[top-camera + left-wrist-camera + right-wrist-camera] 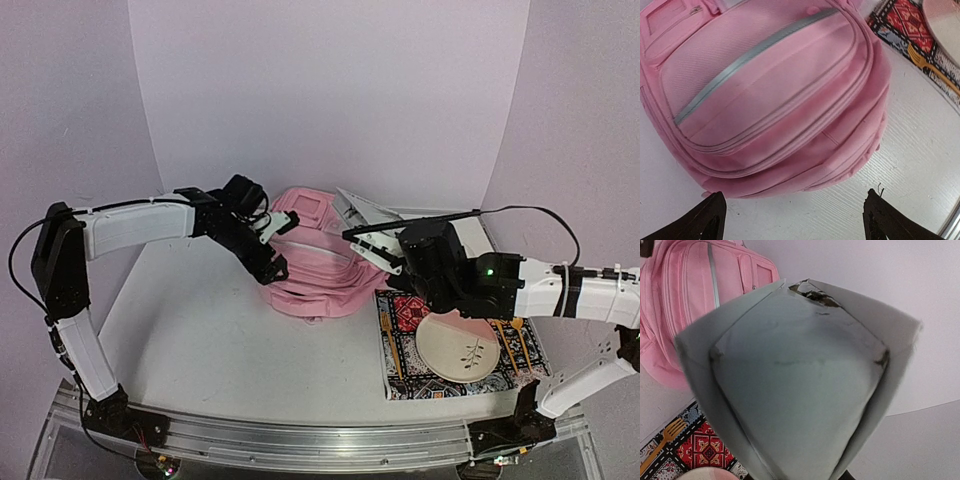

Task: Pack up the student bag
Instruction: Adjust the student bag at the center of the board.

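Left end effector gapes released beside the zipped pink student bag; right end effector grasps a pale folded card.

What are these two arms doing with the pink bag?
Two robot arms are packing a pink student bag lying on the table. The left gripper hangs open beside the bag, holding nothing. The right gripper appears to hold a pale grey card box up next to it. A plate sits on a patterned mat nearby.
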